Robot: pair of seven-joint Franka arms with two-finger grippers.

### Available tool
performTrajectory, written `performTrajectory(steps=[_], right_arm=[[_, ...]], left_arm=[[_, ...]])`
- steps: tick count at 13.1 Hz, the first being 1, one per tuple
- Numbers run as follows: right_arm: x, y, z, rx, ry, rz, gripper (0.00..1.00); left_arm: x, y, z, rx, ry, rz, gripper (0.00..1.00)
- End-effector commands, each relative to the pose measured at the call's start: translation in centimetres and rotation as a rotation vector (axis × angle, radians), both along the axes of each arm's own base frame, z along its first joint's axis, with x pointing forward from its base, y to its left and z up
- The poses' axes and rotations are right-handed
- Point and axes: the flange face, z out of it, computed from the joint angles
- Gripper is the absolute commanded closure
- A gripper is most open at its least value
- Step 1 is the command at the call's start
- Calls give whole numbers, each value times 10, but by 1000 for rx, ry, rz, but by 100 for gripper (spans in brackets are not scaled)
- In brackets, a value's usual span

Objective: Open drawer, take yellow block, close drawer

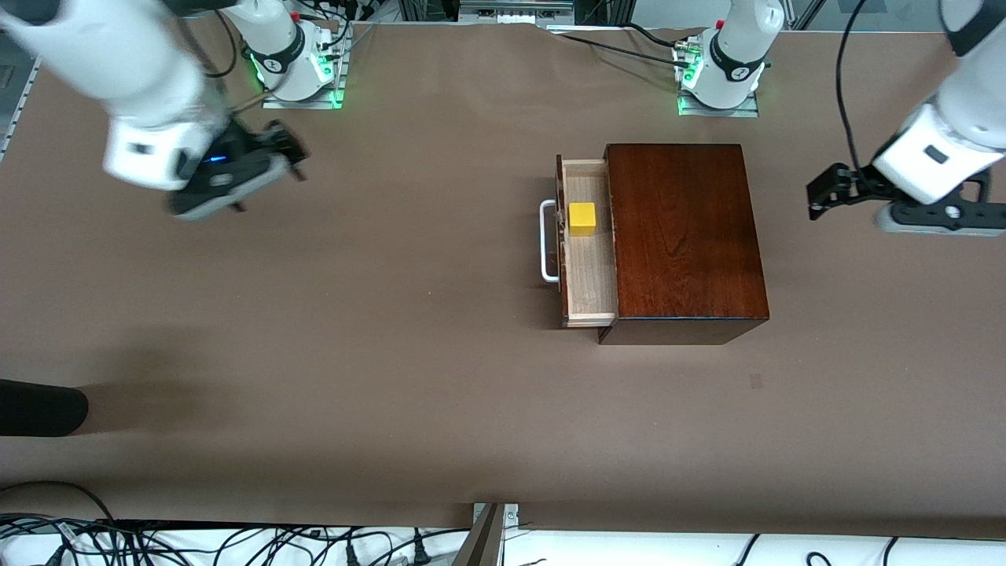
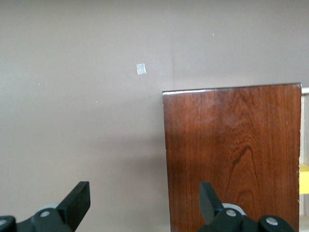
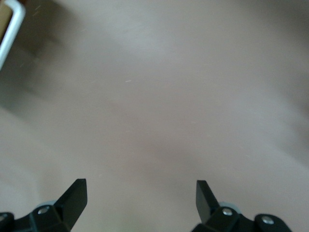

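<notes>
The mahogany box (image 1: 682, 236) stands toward the left arm's end of the table. Its drawer (image 1: 588, 271) is pulled open, showing a pale wood tray and a white bar handle (image 1: 545, 241). The yellow block (image 1: 582, 218) sits in the tray. My right gripper (image 1: 288, 149) is open and empty over bare table near the right arm's end, well away from the handle. My left gripper (image 1: 821, 192) is open and empty beside the box at the left arm's end. The left wrist view shows the box top (image 2: 231, 154) and a sliver of the yellow block (image 2: 304, 179). The handle's corner shows in the right wrist view (image 3: 12, 29).
Brown paper covers the table (image 1: 354, 314). A small pale tag (image 1: 756, 381) lies on it, nearer the front camera than the box. A dark object (image 1: 39, 407) juts in at the right arm's end. Cables run along the edge nearest the front camera.
</notes>
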Motion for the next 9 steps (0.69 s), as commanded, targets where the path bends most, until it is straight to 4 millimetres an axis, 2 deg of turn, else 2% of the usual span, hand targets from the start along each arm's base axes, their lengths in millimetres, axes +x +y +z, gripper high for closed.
performTrajectory(steps=[1,3,4,6,7,8,9], right_arm=[[-30,92,-27,5,26,175,0],[-64,183,-61,44,-15,322,0],[-72,219,-78,54,-38,380,0],[-102,306,-107,1,-109,548,0],[-119,343,-121,-28,-145,619,0],[-131,371,-132,-29,-173,664,0],[-135,390,-144,-19,-179,688,0]], left_arm=[[-9,6,-2,-22,-19,-18,0],[-7,3,3,-19,11,-30,0],[-6,3,1,-19,30,-32,0],[-5,2,3,-19,28,-33,0],[-5,2,3,-19,28,-33,0],[-5,1,3,-19,28,-33,0],[-6,1,2,-19,30,-33,0]])
